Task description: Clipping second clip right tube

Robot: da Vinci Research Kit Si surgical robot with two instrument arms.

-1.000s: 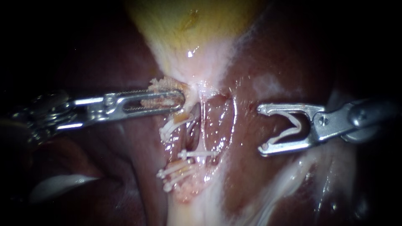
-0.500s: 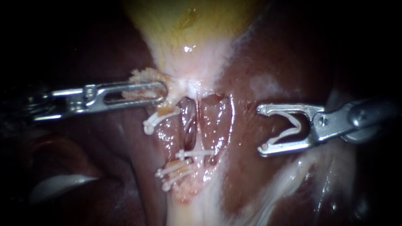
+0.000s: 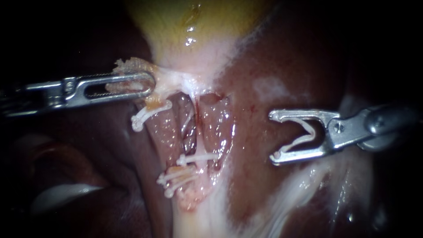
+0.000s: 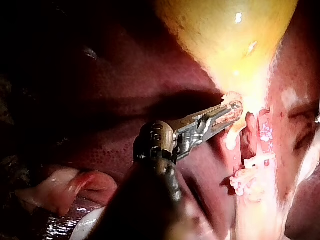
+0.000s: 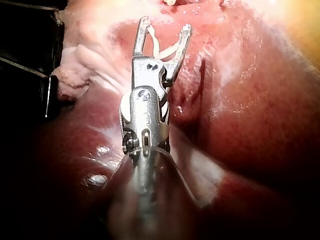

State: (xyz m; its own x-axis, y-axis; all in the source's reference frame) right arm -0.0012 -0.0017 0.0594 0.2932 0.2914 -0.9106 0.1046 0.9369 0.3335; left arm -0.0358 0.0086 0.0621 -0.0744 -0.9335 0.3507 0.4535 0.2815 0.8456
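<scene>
One closed white plastic clip (image 3: 200,158) already crosses the thin pale right tube (image 3: 197,121); the second one is not yet placed. This open white clip (image 3: 297,141) sits in the hand of my right steel instrument (image 3: 272,138), both jaws spread wide around it, well apart from the tube. My left steel instrument (image 3: 150,84) has its hand closed on pale frayed tissue (image 3: 128,67) on the tube's other side.
</scene>
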